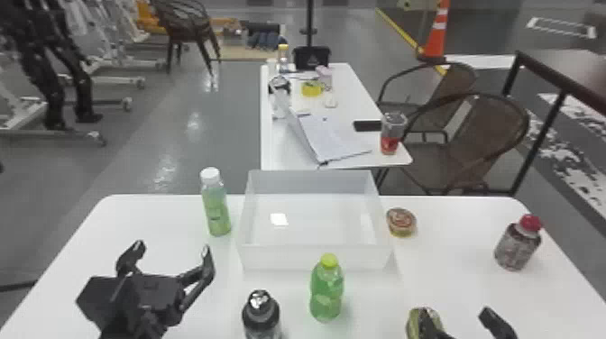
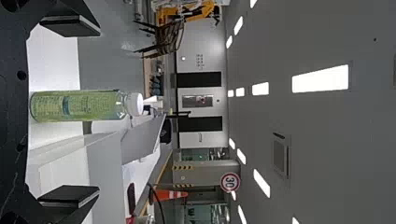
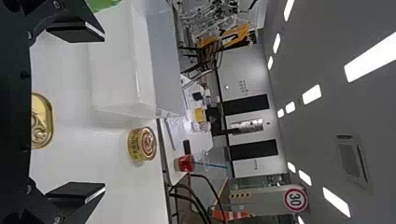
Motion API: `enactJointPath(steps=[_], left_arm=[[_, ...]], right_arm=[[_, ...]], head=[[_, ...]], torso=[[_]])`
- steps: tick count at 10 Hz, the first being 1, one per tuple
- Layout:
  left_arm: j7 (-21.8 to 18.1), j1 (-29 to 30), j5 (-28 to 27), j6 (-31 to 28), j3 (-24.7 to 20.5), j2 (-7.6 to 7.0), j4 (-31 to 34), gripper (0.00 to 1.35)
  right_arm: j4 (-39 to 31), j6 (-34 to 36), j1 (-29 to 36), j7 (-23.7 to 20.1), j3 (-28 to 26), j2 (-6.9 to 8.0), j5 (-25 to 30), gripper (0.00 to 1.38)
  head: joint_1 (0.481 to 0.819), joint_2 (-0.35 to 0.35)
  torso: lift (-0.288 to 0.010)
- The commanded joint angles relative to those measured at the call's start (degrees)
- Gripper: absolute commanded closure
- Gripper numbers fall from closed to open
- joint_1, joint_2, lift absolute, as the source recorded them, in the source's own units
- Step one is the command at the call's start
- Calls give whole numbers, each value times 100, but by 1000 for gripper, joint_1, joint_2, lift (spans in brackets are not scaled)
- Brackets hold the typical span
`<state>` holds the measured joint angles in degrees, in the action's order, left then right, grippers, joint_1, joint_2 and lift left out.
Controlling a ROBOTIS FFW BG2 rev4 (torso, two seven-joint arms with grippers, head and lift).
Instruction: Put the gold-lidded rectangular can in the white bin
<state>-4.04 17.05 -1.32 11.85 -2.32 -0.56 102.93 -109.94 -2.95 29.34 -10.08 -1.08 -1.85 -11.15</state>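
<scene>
Right gripper (image 3: 103,112): spread wide, grasping nothing, above the table (image 1: 451,270), well in from its right edge. Gold-lidded rectangular can (image 3: 42,120): low on the table, roughly centred between both fingers' lines, far from the left gripper (image 1: 172,245). Cannot tell the long axis, with one end hidden. Probably calls for lowering first, then going forward-left to the white bin (image 1: 279,259)

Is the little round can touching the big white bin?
Apart. The right wrist view shows a strip of white table between the round can and the white bin.
</scene>
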Motion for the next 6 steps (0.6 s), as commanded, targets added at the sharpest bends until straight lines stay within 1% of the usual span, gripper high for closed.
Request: enactJointPath(steps=[1,3,6], left_arm=[[0,0,0,-16,4,-5,-1,108],[0,26,0,-16,-14,-5,-1,108],[0,26,9,-25,-23,-5,-1,108]], right_arm=[[43,75,89,-135,2,-79,8,162],[140,58,230,-354,-15,-114,96,162],[166,75,362,-398,-59,-229,131,162]], head=[[549,0],[549,0],[549,0]], torso=[[-100],[-100],[-100]])
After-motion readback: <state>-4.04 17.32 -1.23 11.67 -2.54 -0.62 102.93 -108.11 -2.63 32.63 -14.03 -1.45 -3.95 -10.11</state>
